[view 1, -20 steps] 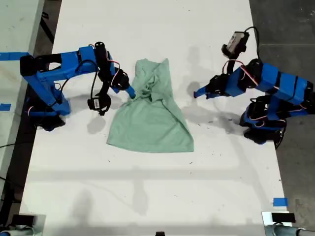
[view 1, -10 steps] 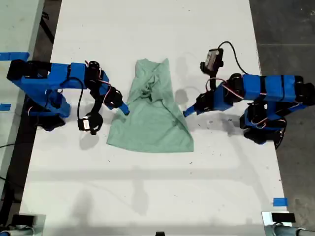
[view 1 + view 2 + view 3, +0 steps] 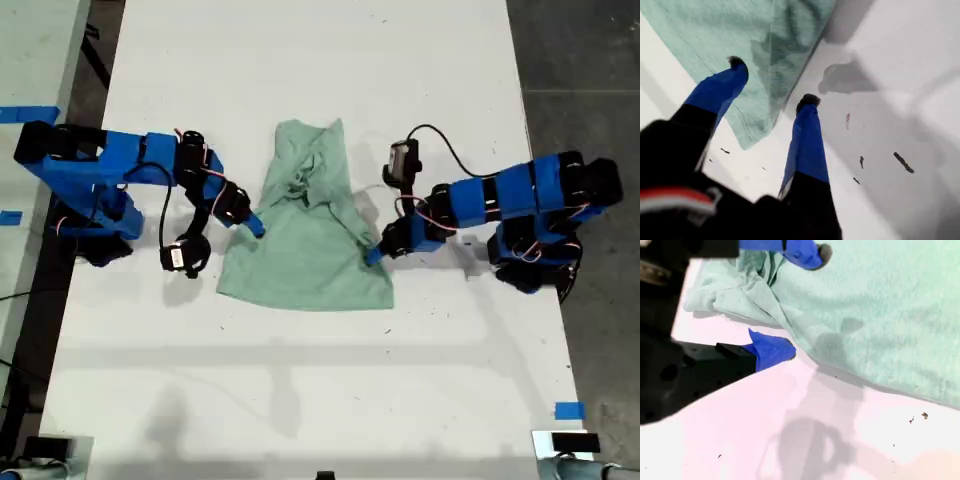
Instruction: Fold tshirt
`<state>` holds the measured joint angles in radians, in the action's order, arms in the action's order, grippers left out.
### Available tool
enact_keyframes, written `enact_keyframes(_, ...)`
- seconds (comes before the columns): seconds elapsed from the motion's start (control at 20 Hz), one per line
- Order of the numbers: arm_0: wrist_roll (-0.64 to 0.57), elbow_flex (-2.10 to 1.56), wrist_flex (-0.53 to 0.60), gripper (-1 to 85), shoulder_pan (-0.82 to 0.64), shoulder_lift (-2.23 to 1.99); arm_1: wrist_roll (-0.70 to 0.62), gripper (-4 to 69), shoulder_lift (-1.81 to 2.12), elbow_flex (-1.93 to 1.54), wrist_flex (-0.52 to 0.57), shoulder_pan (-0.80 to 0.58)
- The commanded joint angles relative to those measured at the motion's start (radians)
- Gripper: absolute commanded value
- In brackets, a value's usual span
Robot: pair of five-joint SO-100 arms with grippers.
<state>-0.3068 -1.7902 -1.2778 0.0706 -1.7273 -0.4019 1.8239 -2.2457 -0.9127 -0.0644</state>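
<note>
The pale mint-green tshirt [image 3: 310, 240] lies in the middle of the white table [image 3: 300, 390], bunched and partly folded at its far end, flat near the hem. My first gripper [image 3: 372, 256] [image 3: 773, 81], on the arm at the exterior view's right, is open across the tshirt's [image 3: 715, 30] side edge close to a hem corner, one finger over the cloth. My second gripper [image 3: 255, 227] [image 3: 802, 301], on the arm at the exterior view's left, is open astride the opposite edge of the tshirt [image 3: 880, 315], beside the crumpled folds.
Both arm bases stand at the table's side edges in the exterior view. A blue tape mark sits near the front right corner, and two more lie off the table's left side. Small dark specks [image 3: 902, 162] dot the table by my first gripper.
My first arm has stretched toward the tshirt, its gripper travelling left and down in the exterior view to the cloth's edge. My second gripper slid down the opposite edge, then held still.
</note>
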Motion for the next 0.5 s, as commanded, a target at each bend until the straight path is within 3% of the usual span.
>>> enact_keyframes(0.0,0.005,0.003,0.011,21.6,0.0,-0.032,0.015,19.7,-0.061,0.002,0.094,0.017)
enact_keyframes(0.15,0.005,-0.002,0.011,21.6,0.0,-0.032,0.018,0.0,-0.117,0.014,0.117,0.011)
enact_keyframes(0.3,0.005,-0.003,0.011,21.4,0.003,-0.032,0.021,-2.3,-0.117,0.025,0.091,0.009)
enact_keyframes(0.45,0.008,-0.006,0.014,21.4,0.005,-0.032,0.034,-2.4,-0.078,0.066,-0.02,0.021)
